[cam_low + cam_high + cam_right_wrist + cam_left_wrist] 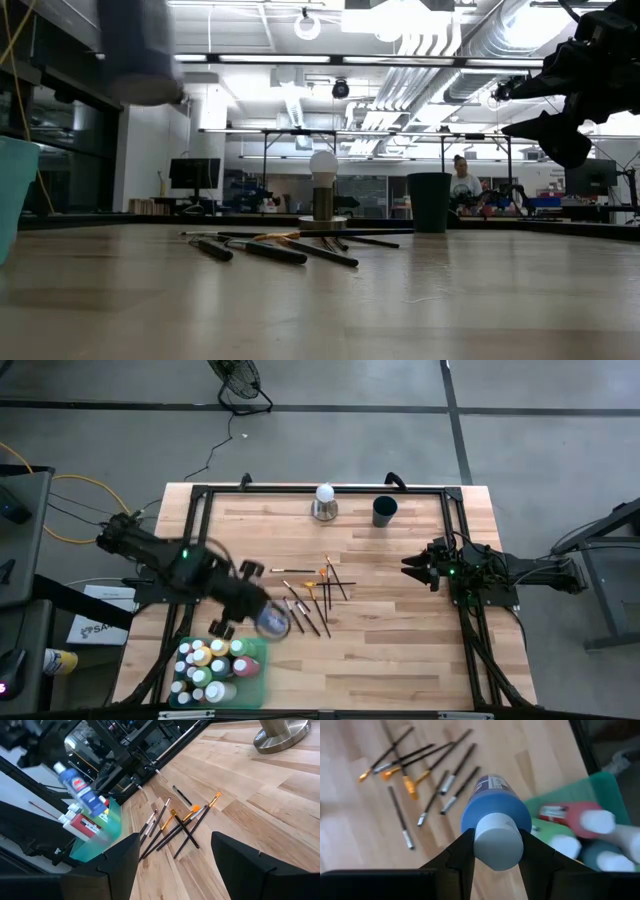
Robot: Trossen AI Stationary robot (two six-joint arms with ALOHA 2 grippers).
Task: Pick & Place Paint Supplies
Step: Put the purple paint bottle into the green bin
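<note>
Slippage is the main risk: the left gripper (495, 862) has its jaws clamped only on the pale cap of the blue bottle (492, 807), carried above the tabletop (400, 640) between green bin (225, 695) and brushes (310, 600), while the right gripper (415, 568) waits, jaws released

The bench (400, 610) is seen whole from straight above in the high view. From bench height, the low view faces level across it into the room. The wrist views look closely past each arm's fingers. The brushes (310, 595) are shared by all four views.
</note>
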